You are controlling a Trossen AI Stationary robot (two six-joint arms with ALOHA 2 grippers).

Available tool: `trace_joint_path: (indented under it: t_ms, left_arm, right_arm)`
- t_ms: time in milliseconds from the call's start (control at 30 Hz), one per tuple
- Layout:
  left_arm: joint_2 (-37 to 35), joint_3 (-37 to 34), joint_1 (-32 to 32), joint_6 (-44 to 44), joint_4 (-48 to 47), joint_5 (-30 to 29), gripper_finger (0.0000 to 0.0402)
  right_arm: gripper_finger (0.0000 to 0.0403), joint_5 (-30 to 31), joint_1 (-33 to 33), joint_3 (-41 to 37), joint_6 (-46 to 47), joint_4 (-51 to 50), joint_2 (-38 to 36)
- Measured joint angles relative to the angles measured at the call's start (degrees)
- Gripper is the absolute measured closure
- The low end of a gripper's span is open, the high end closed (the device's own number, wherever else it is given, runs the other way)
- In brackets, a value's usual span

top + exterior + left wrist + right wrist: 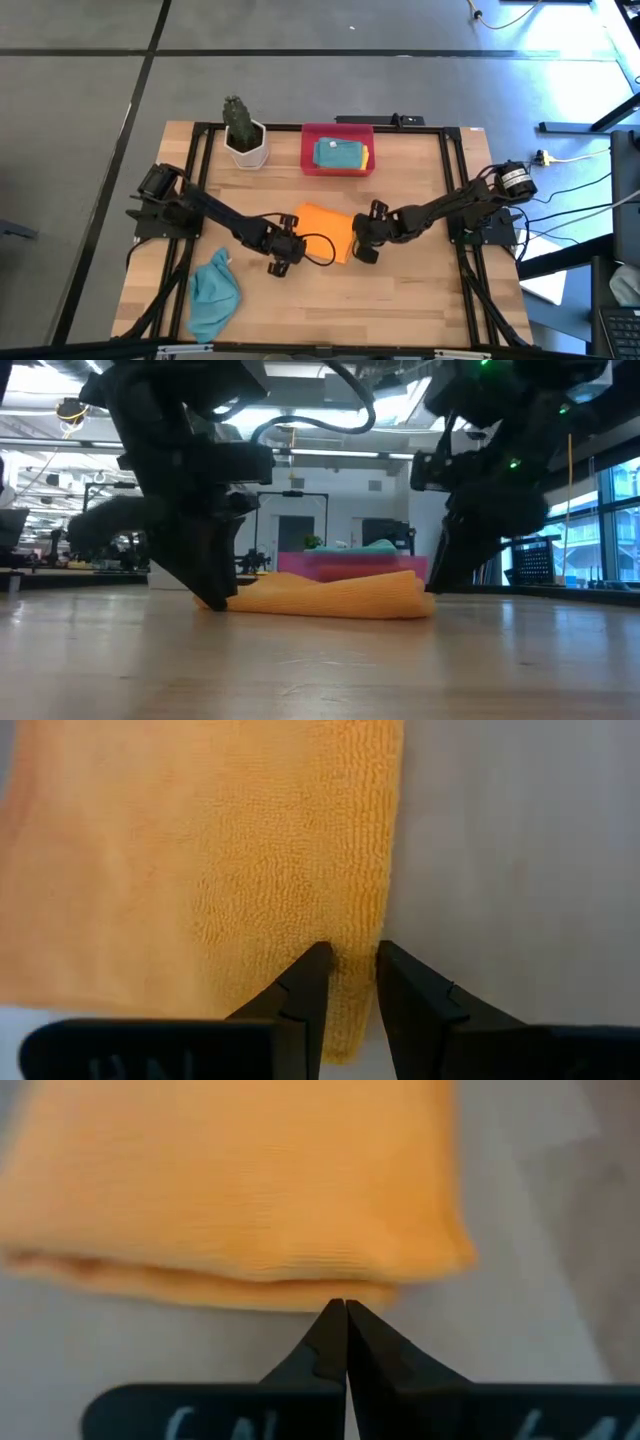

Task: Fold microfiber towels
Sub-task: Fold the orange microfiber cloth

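At mid-bench your orange towel lies folded; the left tool straddles its edge, likely to pin or lift it for another fold, while the right tool, fully closed and empty, sits just beside it.

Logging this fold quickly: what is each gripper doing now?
Left gripper: part open around the orange towel's edge.
Right gripper: shut, empty, at the towel's edge.

An orange towel with a fine ribbed weave is lying mid-table between two black arms, a teal-blue towel is sitting near the pale wooden table's front left corner, and a red tray at the back edge is holding teal and yellow cloths.
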Motion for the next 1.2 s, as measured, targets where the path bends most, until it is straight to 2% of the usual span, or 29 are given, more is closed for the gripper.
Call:
trace_joint_path:
  t_ms: [100, 200, 300, 367, 500, 600, 733, 933, 1200]
  left_arm:
    - [0.02, -0.08, 0.69, 5.8, -1.51, -4.62, 0.0324]
    - [0.04, -0.28, 1.67, 9.74, -3.46, -13.03, 0.0324]
    - [-1.54, -0.25, 1.86, 8.96, -5.31, -21.89, 0.0324]
    - [-3.46, 0.35, 0.49, 6.97, -5.42, -24.3, 0.0324]
    - [-7.46, 0.96, -3.81, 6.09, 0.16, -23.7, 0.0328]
    - [-7.89, 0.96, -6.28, 5.98, 8.32, -19.66, 0.0331]
    - [-5.06, 1.06, -8.91, 7.48, 17.63, -12.64, 0.0335]
    - [1.5, 0.94, -9.49, 15.16, 20.34, -12.85, 0.0323]
    - [6.0, 0.96, -8.16, 20.28, 26.09, -13.11, 0.0254]
  right_arm:
    - [0.0399, -0.26, 2.67, 0.0, 1.48, 2.49, 0.0]
    - [0.0399, -1.81, 5.36, 0.05, 1.19, 5.39, 0.0]
    - [0.0399, -3.6, 7.66, 1.59, -2.8, 4.17, -0.27]
    - [0.0398, -1.54, 8.56, 3.1, -3.13, 3.41, -1.18]
    - [0.0398, 4.93, 7.54, 4.54, -6.18, 2.56, -2.44]
    - [0.0398, 8.93, 4.57, 4.9, -7.84, 2.6, -2.43]
    - [0.0398, 7.41, -0.25, 4.86, -9.25, 2.3, -1.67]
    - [0.0398, 3.24, -3.07, 4.87, -10.57, 2.56, -1.33]
    - [0.0398, 3.02, -2.76, 4.87, -10.61, 2.62, -1.33]
